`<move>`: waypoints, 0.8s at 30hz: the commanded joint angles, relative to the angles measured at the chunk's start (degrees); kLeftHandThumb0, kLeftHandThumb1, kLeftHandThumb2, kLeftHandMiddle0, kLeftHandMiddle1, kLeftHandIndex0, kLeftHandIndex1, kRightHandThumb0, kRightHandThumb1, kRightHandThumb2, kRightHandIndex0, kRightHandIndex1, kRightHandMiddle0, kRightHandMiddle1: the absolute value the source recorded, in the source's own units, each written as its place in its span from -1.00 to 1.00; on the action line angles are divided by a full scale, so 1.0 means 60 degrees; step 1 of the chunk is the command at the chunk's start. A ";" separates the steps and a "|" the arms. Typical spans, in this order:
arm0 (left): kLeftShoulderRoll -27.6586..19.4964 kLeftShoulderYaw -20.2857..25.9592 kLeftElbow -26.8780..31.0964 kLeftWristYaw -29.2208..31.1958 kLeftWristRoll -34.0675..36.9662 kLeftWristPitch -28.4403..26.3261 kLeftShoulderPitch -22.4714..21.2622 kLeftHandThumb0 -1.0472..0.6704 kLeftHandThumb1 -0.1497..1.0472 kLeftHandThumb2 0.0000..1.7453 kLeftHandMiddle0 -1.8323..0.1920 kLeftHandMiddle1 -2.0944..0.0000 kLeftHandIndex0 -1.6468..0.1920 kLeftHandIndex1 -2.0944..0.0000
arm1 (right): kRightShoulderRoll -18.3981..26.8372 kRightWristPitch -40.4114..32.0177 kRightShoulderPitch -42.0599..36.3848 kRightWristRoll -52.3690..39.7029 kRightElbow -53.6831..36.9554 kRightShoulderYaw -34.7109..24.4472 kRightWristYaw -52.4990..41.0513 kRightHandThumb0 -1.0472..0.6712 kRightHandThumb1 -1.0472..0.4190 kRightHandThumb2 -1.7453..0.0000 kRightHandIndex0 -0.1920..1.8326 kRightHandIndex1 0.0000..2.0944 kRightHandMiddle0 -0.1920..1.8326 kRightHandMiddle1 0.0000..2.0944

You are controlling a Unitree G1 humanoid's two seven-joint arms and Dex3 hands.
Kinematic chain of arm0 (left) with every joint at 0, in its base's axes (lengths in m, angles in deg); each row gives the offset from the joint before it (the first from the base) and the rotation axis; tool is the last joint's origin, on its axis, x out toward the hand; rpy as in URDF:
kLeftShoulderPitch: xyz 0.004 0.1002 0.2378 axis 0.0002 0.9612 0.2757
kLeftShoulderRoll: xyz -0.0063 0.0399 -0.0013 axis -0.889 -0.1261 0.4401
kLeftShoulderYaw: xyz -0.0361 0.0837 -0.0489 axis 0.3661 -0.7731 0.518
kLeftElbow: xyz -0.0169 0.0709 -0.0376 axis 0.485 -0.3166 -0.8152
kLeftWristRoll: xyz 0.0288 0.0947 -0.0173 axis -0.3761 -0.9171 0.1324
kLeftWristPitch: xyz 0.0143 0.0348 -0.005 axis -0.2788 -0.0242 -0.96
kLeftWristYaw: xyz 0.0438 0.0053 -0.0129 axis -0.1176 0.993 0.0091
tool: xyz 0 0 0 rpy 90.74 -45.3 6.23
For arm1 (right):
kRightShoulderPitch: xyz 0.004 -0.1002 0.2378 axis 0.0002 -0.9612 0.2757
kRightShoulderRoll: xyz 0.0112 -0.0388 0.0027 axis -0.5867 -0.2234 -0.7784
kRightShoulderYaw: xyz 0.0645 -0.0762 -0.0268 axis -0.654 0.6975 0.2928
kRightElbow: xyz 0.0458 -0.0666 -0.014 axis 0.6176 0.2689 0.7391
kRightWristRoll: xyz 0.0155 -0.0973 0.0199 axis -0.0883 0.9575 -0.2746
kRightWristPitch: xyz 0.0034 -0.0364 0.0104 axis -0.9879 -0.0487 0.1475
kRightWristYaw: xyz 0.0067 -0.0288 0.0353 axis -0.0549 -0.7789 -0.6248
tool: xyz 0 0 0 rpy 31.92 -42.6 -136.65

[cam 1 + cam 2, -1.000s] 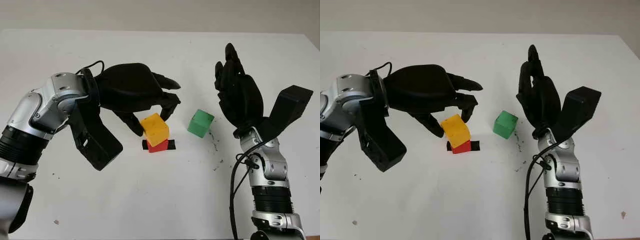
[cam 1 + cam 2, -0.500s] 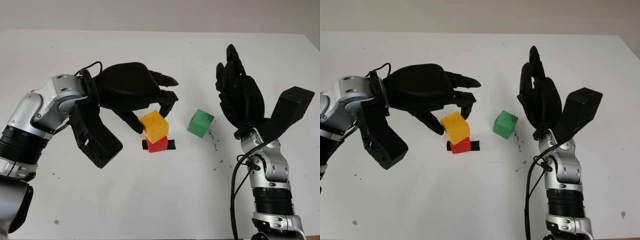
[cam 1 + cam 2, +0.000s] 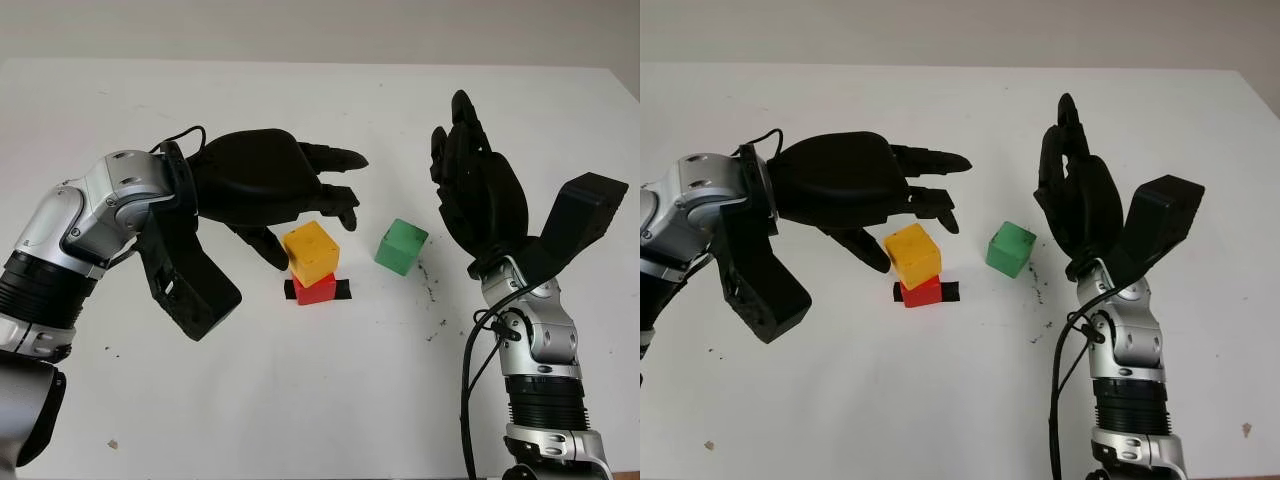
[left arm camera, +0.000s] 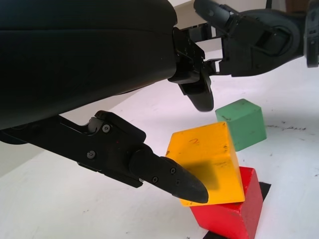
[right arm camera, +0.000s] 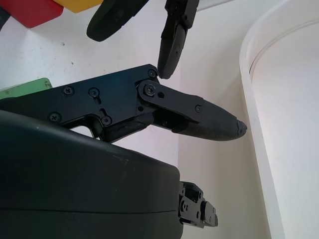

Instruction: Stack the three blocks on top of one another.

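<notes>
A yellow block (image 3: 311, 251) sits on a red block (image 3: 317, 290), which stands on a strip of black tape (image 3: 343, 290) near the table's middle. A green block (image 3: 401, 246) lies alone on the table just to their right. My left hand (image 3: 300, 205) hovers over and just left of the stack, open, its fingers off the yellow block (image 4: 207, 163). The thumb tip (image 4: 172, 180) is close to the yellow block's left face. My right hand (image 3: 472, 190) is held upright to the right of the green block, open and holding nothing.
The white table (image 3: 300, 400) stretches around the blocks, with small dark specks near the green block and at the front left. My left forearm (image 3: 90, 225) comes in from the left and my right forearm (image 3: 535, 360) rises from the bottom right.
My left hand's fingers have lifted and straightened away from the yellow block, letting it go. The yellow block has settled squarer on the red one. My right hand has stayed put.
</notes>
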 commanded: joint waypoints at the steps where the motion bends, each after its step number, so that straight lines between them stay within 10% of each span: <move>1: -0.0089 0.0035 0.0175 -0.0045 0.0077 0.0027 0.0084 -0.48 0.67 -0.94 0.74 0.95 0.64 0.59 | 0.0026 0.0057 0.0043 -0.0062 -0.0091 -0.0060 -0.0026 -0.59 -1.00 0.18 -1.00 -1.00 -1.00 -1.00; 11: -0.0439 0.0338 0.0624 0.0320 0.0684 -0.0483 0.0414 -0.58 0.63 -0.94 0.83 0.97 0.83 0.85 | 0.0027 0.0108 0.0056 -0.0088 -0.0057 -0.0063 -0.0091 -0.59 -1.00 0.17 -1.00 -1.00 -1.00 -1.00; 18: -0.0987 0.1924 0.2196 0.1763 0.2460 -0.4114 0.1331 -0.88 0.93 -0.87 1.00 1.00 1.00 0.99 | 0.0096 0.0011 0.0065 -0.0018 -0.0200 -0.0084 0.0028 -0.60 -1.00 0.17 -1.00 -1.00 -1.00 -1.00; 24: -0.0333 0.3633 0.3006 0.1214 0.4462 -0.6881 0.3064 -0.93 1.00 -0.27 1.00 1.00 1.00 1.00 | 0.0856 0.0275 0.0546 -0.0008 0.0315 -0.0079 -0.0953 -0.59 -1.00 0.20 -1.00 -1.00 -0.99 -0.99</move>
